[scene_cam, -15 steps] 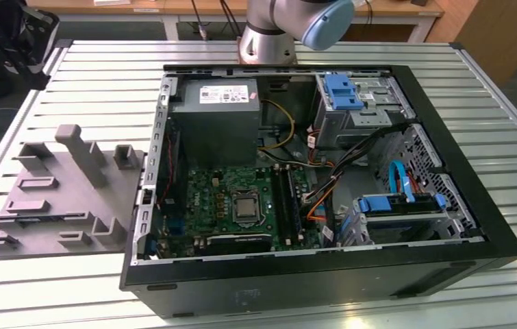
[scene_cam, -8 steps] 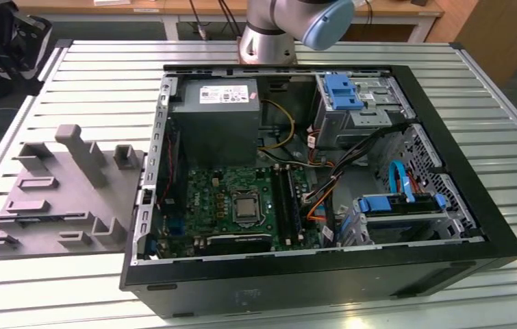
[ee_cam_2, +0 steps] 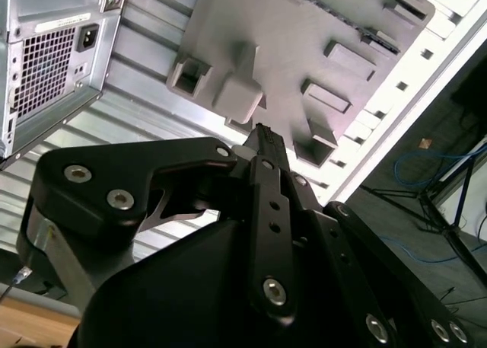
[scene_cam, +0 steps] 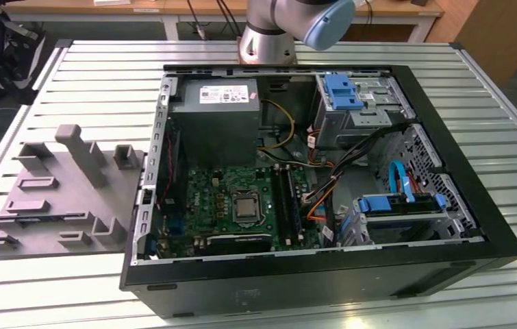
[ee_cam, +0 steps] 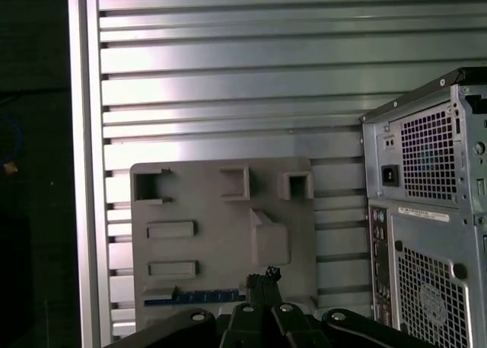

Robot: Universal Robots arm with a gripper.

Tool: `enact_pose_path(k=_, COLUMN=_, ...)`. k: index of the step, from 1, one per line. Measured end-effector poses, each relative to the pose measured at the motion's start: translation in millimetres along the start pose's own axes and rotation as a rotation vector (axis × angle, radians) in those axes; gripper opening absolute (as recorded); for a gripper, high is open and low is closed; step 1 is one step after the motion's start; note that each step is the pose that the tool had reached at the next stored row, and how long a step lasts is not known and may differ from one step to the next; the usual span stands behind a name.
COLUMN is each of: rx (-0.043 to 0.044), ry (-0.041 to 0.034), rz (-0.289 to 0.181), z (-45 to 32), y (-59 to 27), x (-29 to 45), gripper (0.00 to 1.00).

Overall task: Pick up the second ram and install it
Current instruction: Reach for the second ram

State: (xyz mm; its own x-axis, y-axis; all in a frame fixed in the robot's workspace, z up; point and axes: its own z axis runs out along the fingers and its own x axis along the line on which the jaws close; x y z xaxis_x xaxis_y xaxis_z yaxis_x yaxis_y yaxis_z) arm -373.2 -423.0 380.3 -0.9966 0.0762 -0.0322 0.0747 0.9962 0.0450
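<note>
Second ram (ee_cam: pixel 202 295) sits in grey fixture (ee_cam: pixel 228 234) slot, below gripper (ee_cam: pixel 262 274), slightly off to one side. Gripper closed, empty. Step: approach for pickup. Grasp likely needs jaws opened, aligned across stick.

One computer case (scene_cam: pixel 331 274), one power supply (scene_cam: pixel 214 120), one grey fixture (scene_cam: pixel 71 199), one ram stick (ee_cam: pixel 194 295), one pincer (ee_cam: pixel 264 276).

Fixture (scene_cam: pixel 66 205) is matt grey plastic, table (scene_cam: pixel 477 82) shiny ribbed metal, tool (ee_cam_2: pixel 264 133) matt black

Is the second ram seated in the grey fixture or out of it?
In: the second ram stands on its long edge in the fixture's edge slot; the gripper is apart from it.
</note>
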Motion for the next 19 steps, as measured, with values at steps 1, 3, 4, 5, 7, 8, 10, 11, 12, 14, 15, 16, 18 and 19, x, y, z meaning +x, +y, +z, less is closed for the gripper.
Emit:
enact_pose_path(k=1, rx=0.0000, ry=0.0000, rz=0.000, z=0.5, y=-1.5, x=0.5, gripper=0.11)
enact_pose_path(k=3, rx=0.0000, ry=0.0000, rz=0.000, z=1.4, y=-4.6, x=1.1, gripper=0.11)
enact_pose_path(k=4, rx=0.0000, ry=-0.0001, rz=0.000, z=2.0, y=-6.0, x=1.4, gripper=0.11)
enact_pose_path(k=5, rx=0.0001, ry=0.0000, rz=0.000, z=2.4, y=-7.5, x=1.7, gripper=0.11)
enact_pose_path(k=7, rx=0.0000, ry=0.0000, rz=0.000, z=3.5, y=-10.4, x=2.2, gripper=0.11)
enact_pose_path(k=8, rx=0.0001, ry=0.0000, rz=0.000, z=4.1, y=-11.8, x=2.5, gripper=0.11)
enact_pose_path(k=10, rx=0.0000, ry=0.0000, rz=0.000, z=5.3, y=-14.4, x=3.0, gripper=0.11)
enact_pose_path(k=11, rx=0.0000, ry=-0.0001, rz=0.000, z=5.9, y=-15.7, x=3.1, gripper=0.11)
enact_pose_path(k=12, rx=0.0000, ry=0.0000, rz=0.000, z=6.4, y=-17.0, x=3.3, gripper=0.11)
enact_pose_path(k=14, rx=0.0000, ry=0.0000, rz=0.000, z=7.5, y=-19.7, x=3.7, gripper=0.11)
enact_pose_path(k=15, rx=0.0000, ry=-0.0001, rz=0.000, z=8.0, y=-21.1, x=3.9, gripper=0.11)
enact_pose_path(k=16, rx=0.0000, ry=-0.0001, rz=0.000, z=8.4, y=-22.5, x=4.1, gripper=0.11)
enact_pose_path(k=18, rx=0.0001, ry=0.0000, rz=0.000, z=9.4, y=-25.0, x=4.4, gripper=0.11)
enact_pose_path(k=19, rx=0.0001, ry=0.0001, rz=0.000, z=9.9, y=-26.3, x=4.7, gripper=0.11)
